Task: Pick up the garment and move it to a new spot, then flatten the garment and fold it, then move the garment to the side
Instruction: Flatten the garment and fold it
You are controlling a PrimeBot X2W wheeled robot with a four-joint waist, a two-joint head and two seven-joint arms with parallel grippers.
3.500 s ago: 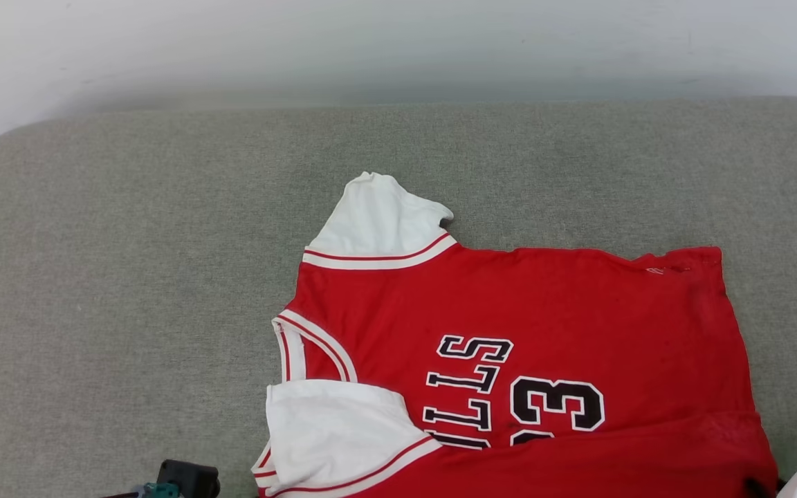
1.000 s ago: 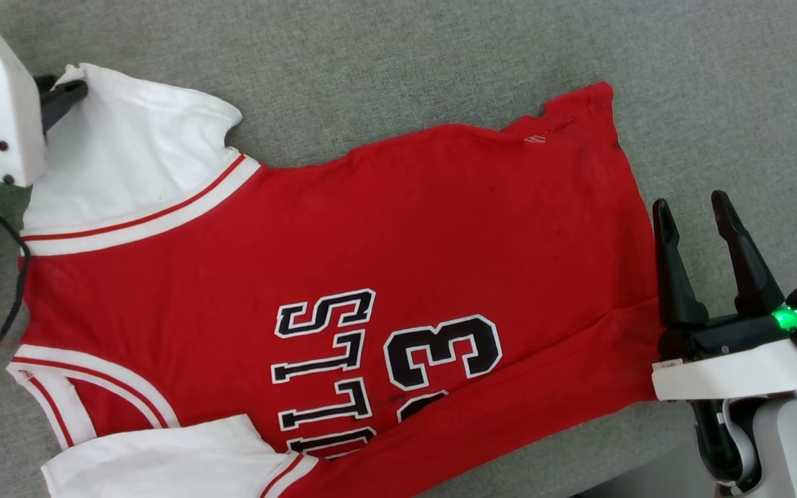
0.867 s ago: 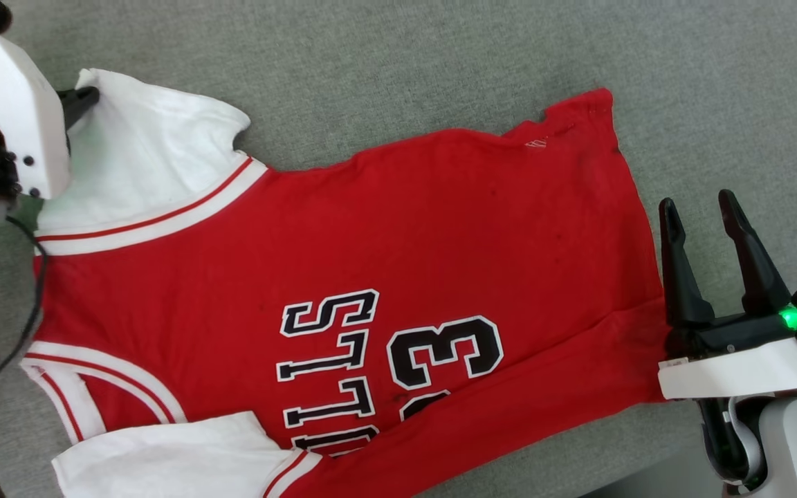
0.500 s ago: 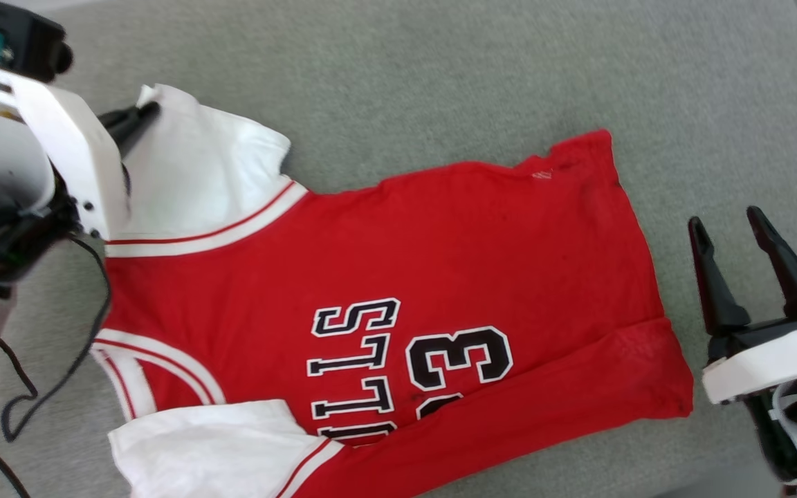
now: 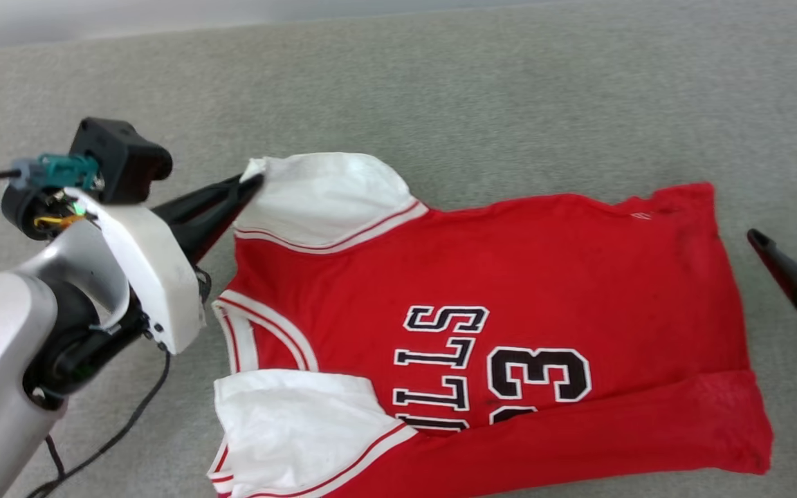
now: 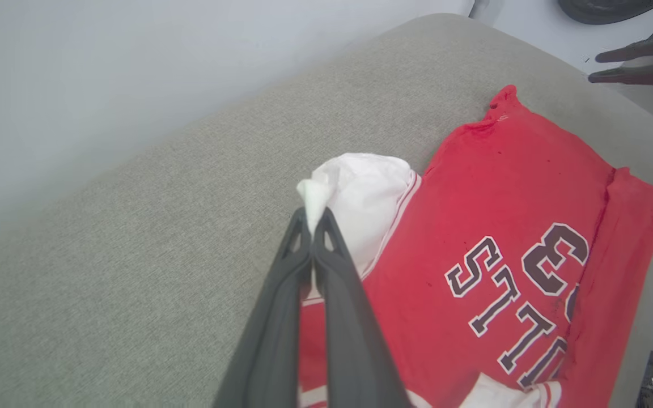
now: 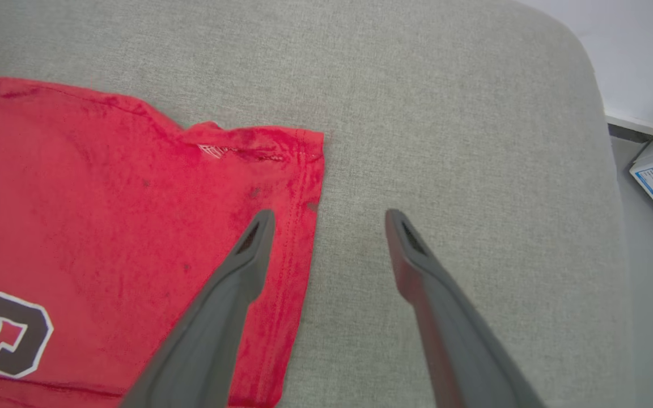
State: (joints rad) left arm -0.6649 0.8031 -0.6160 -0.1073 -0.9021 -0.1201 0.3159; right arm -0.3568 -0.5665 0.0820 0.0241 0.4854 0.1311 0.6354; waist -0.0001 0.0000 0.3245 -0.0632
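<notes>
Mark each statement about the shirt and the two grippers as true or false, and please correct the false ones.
1. The left gripper is shut on a white sleeve of the shirt. True.
2. The right gripper is clamped on the hem. False: its jaws stand open at the hem and grip nothing.
3. The shirt lies on a grey cushion. True.
4. The shirt's body is blue. False: it is red, with black lettering.
</notes>
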